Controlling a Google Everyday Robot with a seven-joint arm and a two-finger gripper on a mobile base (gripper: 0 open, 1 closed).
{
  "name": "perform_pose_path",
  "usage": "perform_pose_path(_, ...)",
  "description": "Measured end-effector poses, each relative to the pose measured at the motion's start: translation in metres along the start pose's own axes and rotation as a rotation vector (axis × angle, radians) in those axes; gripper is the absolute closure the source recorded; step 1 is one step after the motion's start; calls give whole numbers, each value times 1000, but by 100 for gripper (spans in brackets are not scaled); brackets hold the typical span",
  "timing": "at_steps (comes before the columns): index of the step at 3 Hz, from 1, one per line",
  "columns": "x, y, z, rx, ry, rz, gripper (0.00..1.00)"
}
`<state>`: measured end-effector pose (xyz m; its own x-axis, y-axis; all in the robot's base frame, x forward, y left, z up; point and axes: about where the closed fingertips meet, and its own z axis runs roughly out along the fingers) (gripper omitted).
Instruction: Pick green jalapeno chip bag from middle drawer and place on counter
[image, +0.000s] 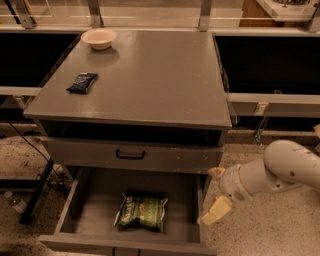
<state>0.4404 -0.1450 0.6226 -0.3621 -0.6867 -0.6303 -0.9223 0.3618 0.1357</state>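
Note:
The green jalapeno chip bag (141, 212) lies flat inside the pulled-out middle drawer (97, 192), near its front centre. Above it is the counter (155, 75), the grey top of the cabinet. My gripper (215, 192) hangs at the drawer's right side, just outside its right wall and to the right of the bag. One cream fingertip (216, 172) points up and the other (215, 211) points down, spread apart with nothing between them. The white arm reaches in from the right.
A beige bowl (98, 38) stands at the counter's far left corner, and a dark navy packet (82, 82) lies near its left edge. A closed drawer front with a black handle (130, 155) sits above the open drawer. Dark shelves flank the cabinet, and cables trail on the floor to the left.

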Motion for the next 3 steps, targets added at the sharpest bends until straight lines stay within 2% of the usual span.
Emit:
perform_pose_path(1, 17, -4, 41, -13, -61, 30, 0)
perform_pose_path(2, 32, 10, 50, -40, -60, 42, 0)
perform_pose_path(3, 30, 3, 62, -22, -77, 50, 0)
